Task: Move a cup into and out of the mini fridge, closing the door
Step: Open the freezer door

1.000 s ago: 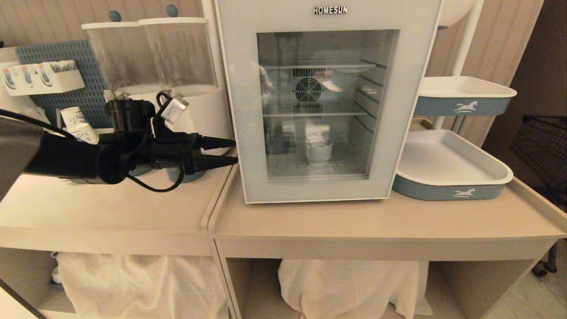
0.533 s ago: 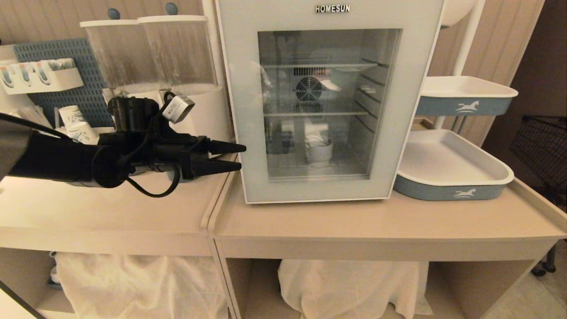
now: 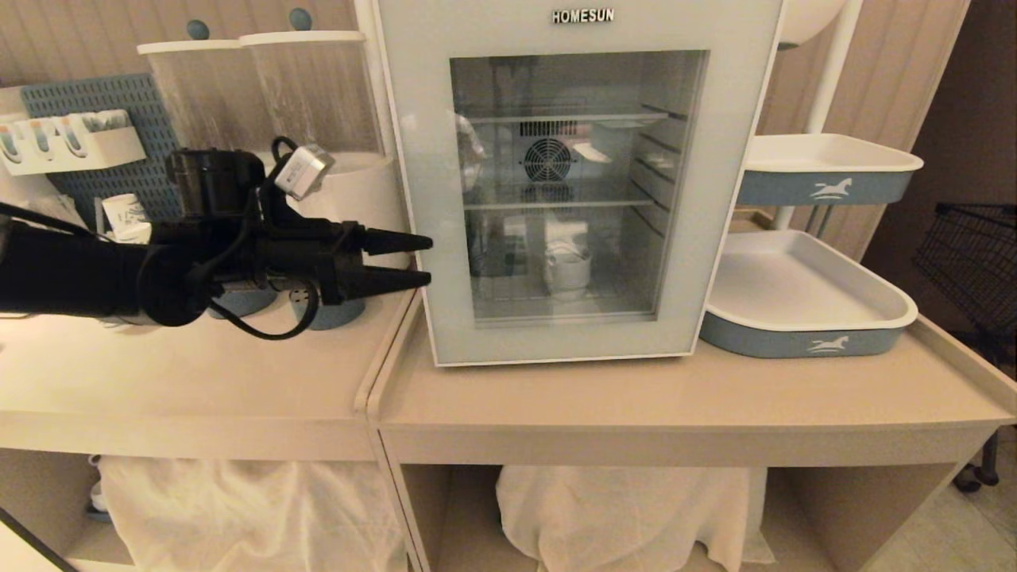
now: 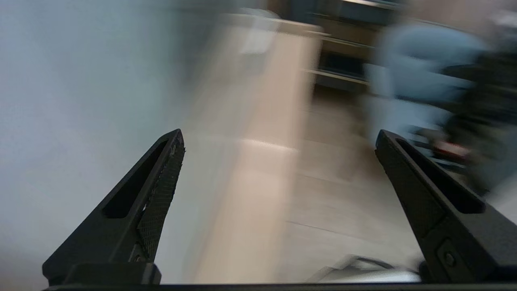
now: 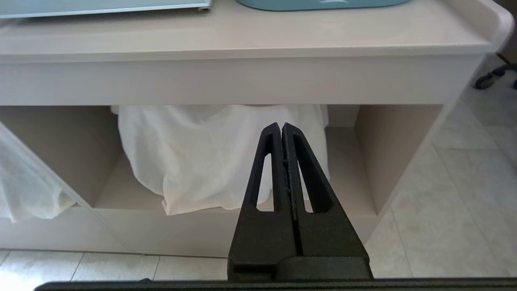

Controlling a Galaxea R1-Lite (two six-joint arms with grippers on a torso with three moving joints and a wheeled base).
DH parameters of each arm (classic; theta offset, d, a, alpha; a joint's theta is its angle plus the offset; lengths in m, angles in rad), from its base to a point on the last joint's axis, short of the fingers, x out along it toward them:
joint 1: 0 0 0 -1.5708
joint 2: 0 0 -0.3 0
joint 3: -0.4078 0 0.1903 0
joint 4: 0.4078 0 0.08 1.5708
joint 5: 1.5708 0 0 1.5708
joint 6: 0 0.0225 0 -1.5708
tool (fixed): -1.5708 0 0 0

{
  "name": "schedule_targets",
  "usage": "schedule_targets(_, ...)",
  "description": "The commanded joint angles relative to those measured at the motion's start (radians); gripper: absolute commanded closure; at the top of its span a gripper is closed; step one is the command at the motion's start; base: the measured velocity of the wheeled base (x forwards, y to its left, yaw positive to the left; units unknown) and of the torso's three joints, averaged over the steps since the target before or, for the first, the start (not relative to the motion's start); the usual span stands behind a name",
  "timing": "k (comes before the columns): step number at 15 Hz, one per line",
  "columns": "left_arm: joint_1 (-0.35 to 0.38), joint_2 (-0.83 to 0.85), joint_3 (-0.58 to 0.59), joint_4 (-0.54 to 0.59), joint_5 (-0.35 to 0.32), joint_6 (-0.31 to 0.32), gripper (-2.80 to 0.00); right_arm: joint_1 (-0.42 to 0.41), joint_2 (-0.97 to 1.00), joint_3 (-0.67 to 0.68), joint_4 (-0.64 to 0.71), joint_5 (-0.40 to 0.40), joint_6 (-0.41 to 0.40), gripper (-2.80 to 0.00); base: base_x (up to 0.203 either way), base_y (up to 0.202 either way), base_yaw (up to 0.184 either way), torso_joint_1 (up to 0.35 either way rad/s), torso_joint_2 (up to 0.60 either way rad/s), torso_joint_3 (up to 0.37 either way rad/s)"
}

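Observation:
The white mini fridge [image 3: 548,159] stands on the right-hand counter with its glass door [image 3: 735,199] shut. Behind the glass, the white cup [image 3: 569,274] sits on the bottom wire shelf. My left gripper [image 3: 429,259] reaches in level from the left, open and empty. Its fingertips [image 3: 427,241] are at the door's left edge. In the left wrist view the left gripper [image 4: 278,137] is spread wide, with the pale door frame [image 4: 60,101] beside one finger. My right gripper [image 5: 281,126] is shut and empty, hanging low before the counter's under-shelf.
Two clear drink dispensers [image 3: 262,103] and paper cups [image 3: 123,214] stand on the left counter behind my arm. White-and-blue trays [image 3: 810,294] sit right of the fridge. White cloth [image 3: 628,508] fills the shelves below. A dark wire basket [image 3: 969,254] is far right.
The whole view has shifted slightly left. My left gripper has risen a little and moved in to the door's left edge, staying open. The right gripper has not moved.

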Motion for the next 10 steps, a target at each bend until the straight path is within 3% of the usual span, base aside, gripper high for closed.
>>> schedule_targets(1, 0.023, 0.013, -0.031, -0.002, 0.035, -0.002, -2.8, 0.0, 0.001, 0.0, 0.001, 0.0, 0.0, 0.0, 0.0, 0.0, 0.0, 0.0, 0.0, 0.0)
schedule_targets(10, 0.025, 0.116, -0.154, 0.0, 0.068, -0.006, -2.8, 0.0, 0.001, 0.0, 0.001, 0.0, 0.0, 0.0, 0.0, 0.0, 0.0, 0.0, 0.0, 0.0)
